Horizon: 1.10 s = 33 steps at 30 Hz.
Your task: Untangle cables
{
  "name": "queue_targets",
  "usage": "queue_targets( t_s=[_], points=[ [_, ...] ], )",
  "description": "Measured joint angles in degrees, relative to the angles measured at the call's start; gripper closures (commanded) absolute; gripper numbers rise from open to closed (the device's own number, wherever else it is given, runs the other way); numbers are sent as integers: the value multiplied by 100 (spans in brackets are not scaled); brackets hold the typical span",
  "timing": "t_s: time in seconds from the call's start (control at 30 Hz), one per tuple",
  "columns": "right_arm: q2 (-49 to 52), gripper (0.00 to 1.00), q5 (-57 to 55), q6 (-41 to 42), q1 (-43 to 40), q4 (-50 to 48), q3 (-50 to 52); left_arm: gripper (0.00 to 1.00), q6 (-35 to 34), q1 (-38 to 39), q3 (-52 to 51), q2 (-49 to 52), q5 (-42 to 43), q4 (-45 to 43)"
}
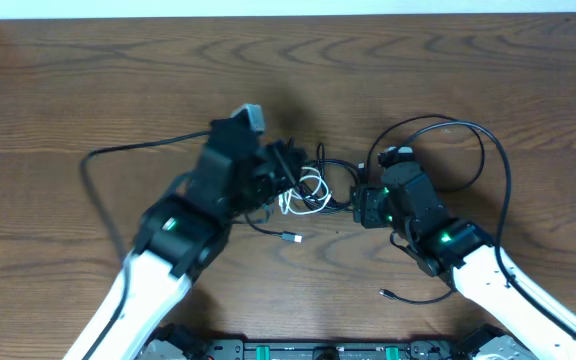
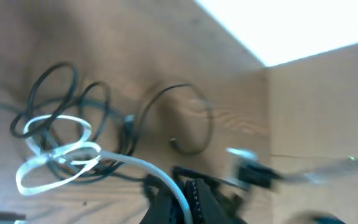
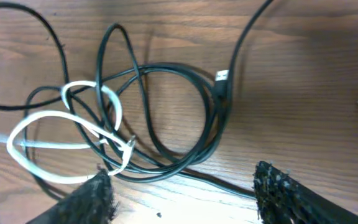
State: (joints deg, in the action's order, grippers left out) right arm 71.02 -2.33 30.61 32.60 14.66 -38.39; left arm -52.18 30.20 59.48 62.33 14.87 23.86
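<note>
Presently, I have the left pincer (image 2: 185, 199) clamped on the white cable (image 2: 135, 163); the black cables (image 3: 213, 121) lie just left of the right pincer (image 3: 182, 177), whose fingers are apart.

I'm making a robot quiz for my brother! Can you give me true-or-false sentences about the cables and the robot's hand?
1. The white cable is tangled with the black cables. True.
2. The right gripper is squeezed shut. False: its fingers stand wide apart.
3. The table is brown wood. True.
4. A red cable lies in the pile. False: only white and black ones show.
</note>
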Motion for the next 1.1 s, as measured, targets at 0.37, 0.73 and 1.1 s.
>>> queue_targets(
  t_s=[0.37, 0.73, 1.1],
  points=[
    [704, 21, 1108, 354, 0, -1202, -2, 92, 909, 0, 11, -1434, -20, 173],
    [802, 2, 2979, -938, 11, -1272, -2, 92, 1047, 0, 11, -1346, -236, 46],
    [870, 3, 3193, -2330, 584, -1838, 0, 92, 929, 0, 11, -1349, -321, -210]
  ],
)
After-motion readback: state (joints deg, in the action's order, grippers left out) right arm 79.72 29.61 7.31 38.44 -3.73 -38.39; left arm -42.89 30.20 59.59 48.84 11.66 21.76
